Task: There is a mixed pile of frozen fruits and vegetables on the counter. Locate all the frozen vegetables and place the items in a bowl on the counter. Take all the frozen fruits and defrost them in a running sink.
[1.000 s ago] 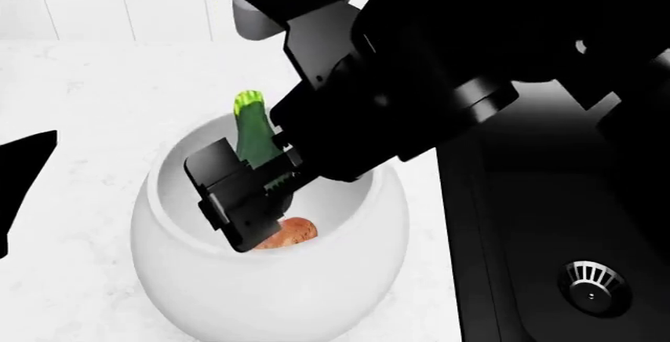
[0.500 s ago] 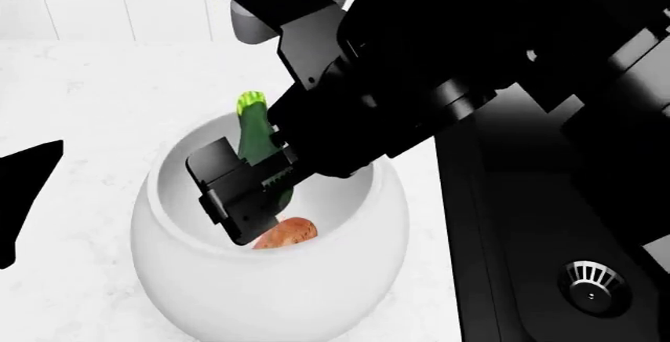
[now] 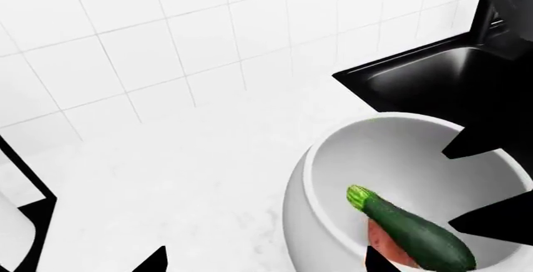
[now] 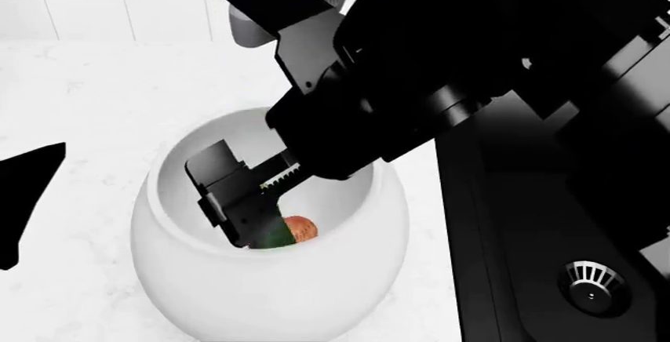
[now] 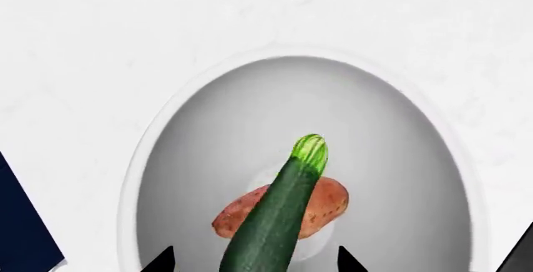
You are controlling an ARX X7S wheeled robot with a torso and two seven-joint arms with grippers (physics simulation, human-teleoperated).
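White bowl holds zucchini atop sweet potato; with your right gripper spread, lift straight up clear of the rim.

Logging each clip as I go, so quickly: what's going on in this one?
The right gripper hangs open over the white bowl on the counter. The zucchini is free of it and lies inside the bowl, resting across the sweet potato, stem end tilted up. Both vegetables are in the bowl. The left gripper hovers off to the side, holding nothing. The black sink sits right next to the bowl. No frozen fruit shows in any view.
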